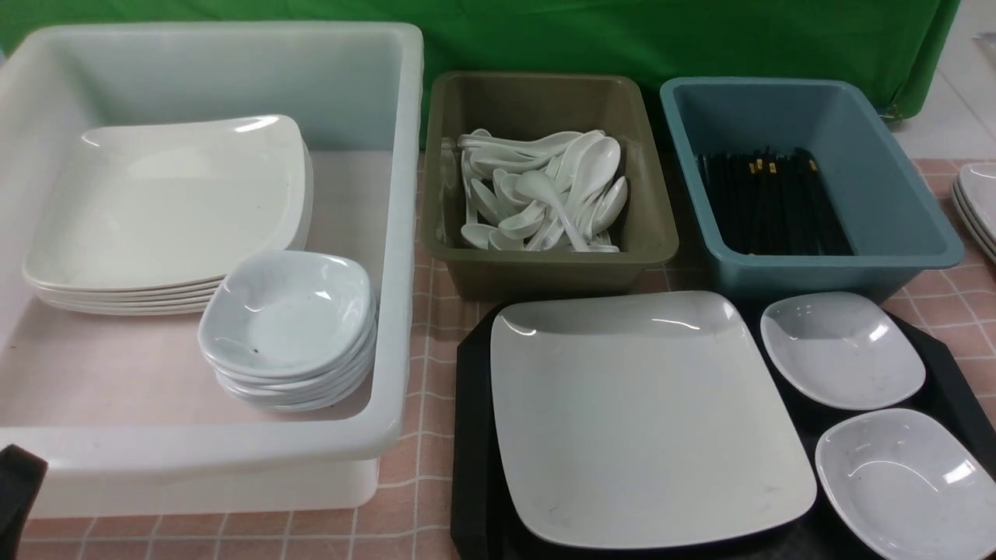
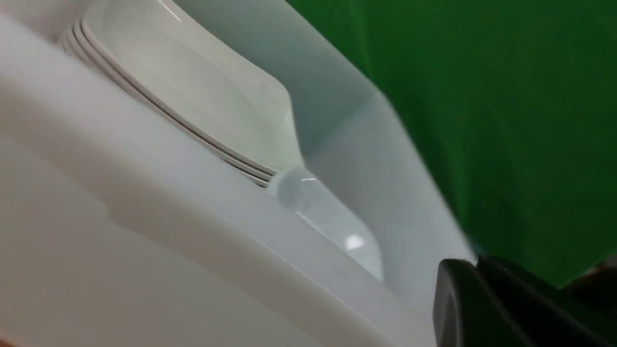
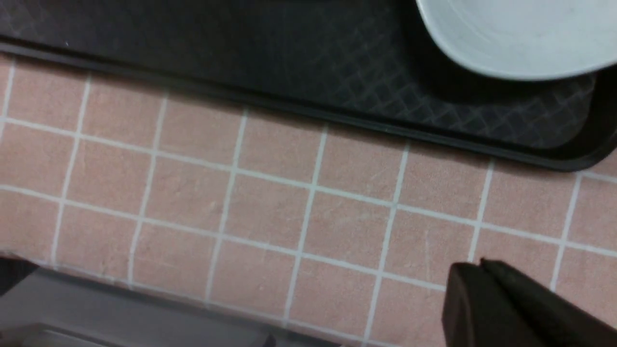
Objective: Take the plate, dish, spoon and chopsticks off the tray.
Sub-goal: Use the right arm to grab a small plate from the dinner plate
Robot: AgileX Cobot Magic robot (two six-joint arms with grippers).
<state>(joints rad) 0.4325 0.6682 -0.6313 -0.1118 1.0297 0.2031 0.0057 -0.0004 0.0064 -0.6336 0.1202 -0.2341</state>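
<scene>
- Plate lies flat on the left half of the tray, by the worktop near edge, its sides slightly askew.
- Left end effector and right end effector are both closed, holding nothing.

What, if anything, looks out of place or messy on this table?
Nothing looks spilled or broken. The plate sits turned askew on the tray, and the spoons lie jumbled in the olive bin.
</scene>
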